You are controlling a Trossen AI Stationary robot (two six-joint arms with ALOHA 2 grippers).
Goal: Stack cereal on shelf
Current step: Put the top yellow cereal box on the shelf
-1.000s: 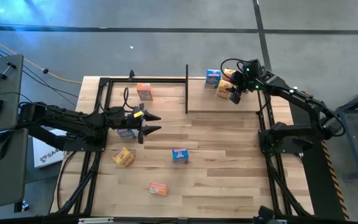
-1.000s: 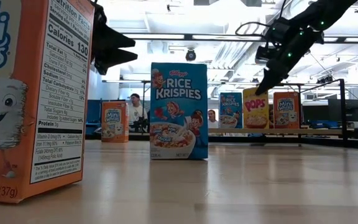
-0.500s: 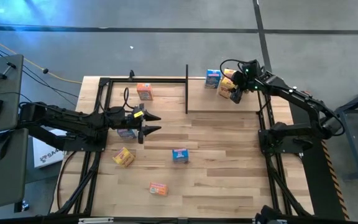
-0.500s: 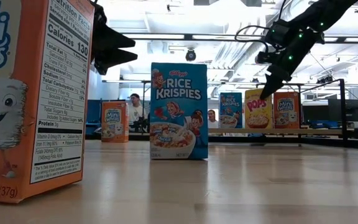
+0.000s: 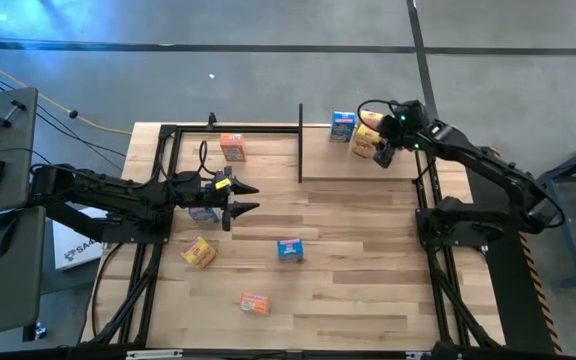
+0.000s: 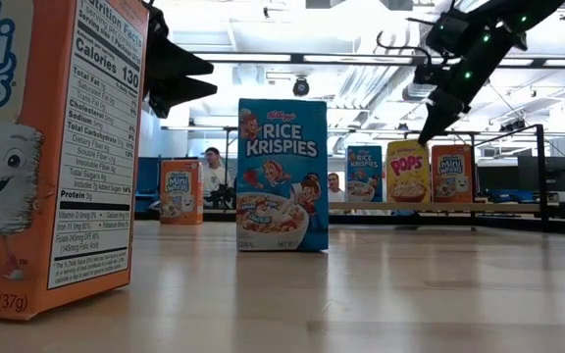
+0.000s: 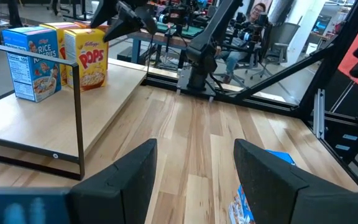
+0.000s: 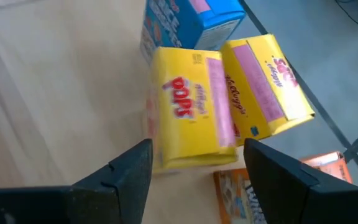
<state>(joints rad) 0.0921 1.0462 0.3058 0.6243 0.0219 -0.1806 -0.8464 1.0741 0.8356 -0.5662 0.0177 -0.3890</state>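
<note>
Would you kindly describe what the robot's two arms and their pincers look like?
Both arms are dark, jointed and slim. The left pincer has two pointed black fingers and a small yellow tag behind them. The right pincer carries looping black cables and small green lights.

The high camera looks straight down on the whole table (image 5: 348, 290) from far. The low camera sits at table height, very near an orange Mini-Wheats box (image 6: 47, 147), facing the room. Each wrist camera looks forward past its own fingers. The yellow Pops box (image 6: 407, 172) appears in all four views.
</note>
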